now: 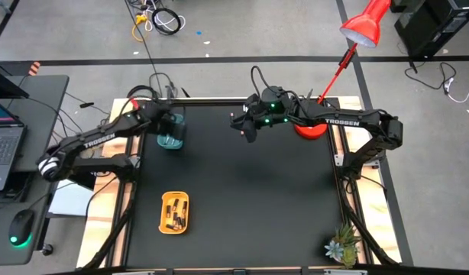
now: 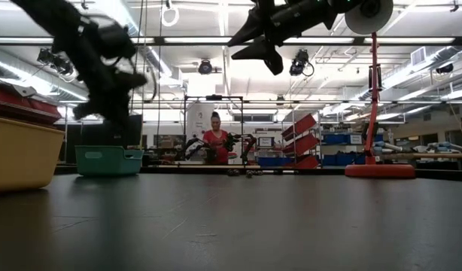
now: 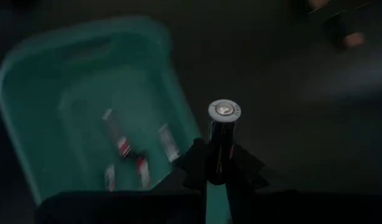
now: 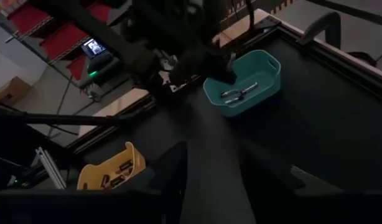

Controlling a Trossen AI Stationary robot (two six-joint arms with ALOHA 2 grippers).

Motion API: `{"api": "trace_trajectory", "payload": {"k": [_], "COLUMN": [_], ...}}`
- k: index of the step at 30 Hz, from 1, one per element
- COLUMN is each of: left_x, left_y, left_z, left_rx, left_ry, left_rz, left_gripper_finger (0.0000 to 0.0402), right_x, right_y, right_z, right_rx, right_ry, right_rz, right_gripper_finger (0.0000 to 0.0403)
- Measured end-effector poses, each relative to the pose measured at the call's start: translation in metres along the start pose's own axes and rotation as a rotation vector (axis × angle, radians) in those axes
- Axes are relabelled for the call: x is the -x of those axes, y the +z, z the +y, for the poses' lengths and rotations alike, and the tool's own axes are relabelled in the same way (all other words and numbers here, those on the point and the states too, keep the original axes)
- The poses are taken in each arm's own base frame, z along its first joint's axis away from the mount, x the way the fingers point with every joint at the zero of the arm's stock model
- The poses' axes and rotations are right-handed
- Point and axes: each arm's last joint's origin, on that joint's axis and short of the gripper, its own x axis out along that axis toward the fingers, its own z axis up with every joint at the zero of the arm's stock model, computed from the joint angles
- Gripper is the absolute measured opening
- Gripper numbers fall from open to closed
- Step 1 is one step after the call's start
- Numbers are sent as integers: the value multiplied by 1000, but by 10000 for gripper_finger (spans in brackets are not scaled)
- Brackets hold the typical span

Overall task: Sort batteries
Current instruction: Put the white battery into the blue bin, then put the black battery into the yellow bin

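Left gripper (image 3: 219,171) pinches a battery (image 3: 223,127) mid-body over the teal tray (image 3: 35,81); right gripper (image 4: 209,180) is empty w/ fingers apart; batt's prob light, stiff, slick.

The teal tray (image 1: 171,140) sits at the table's (image 1: 250,198) back left, the yellow tray (image 1: 174,212) in front of it.

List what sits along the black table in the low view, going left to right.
yellow tray → teal tray → red lamp base. The left gripper hangs above the teal tray, and the right gripper is high over the middle.
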Motion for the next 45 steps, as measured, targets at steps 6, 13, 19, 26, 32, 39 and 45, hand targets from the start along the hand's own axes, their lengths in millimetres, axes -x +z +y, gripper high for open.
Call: {"api": "trace_trajectory", "payload": {"k": [6,13,19,26,32,39,45], "left_x": [-22,-16,4,22,27,27,28], "left_y": [-29,-19,11,32,34,30,33], "left_z": [29,22,7,-13,-23,-30,-33], "left_rx": [257,208,178,136,133,115,99], "left_ry": [162,118,67,-46,-120,-145,-175], "left_rz": [62,32,-81,-172,-154,-139,-175], "left_gripper_finger": [61,186,213,202,202,202,202], "right_x": [0,0,-3,-49,-71,-76,-80], "right_y": [0,-2,-10,-37,-64,-72,-74], "right_z": [1,0,-22,-84,-113,-118,-121], "right_rx": [2,-2,78,74,-77,-159,-156], "right_ry": [1,-22,-248,-387,-411,-502,-549], "right_rz": [1,14,78,226,348,348,354], "right_gripper_finger": [153,153,153,169,192,207,205]}}
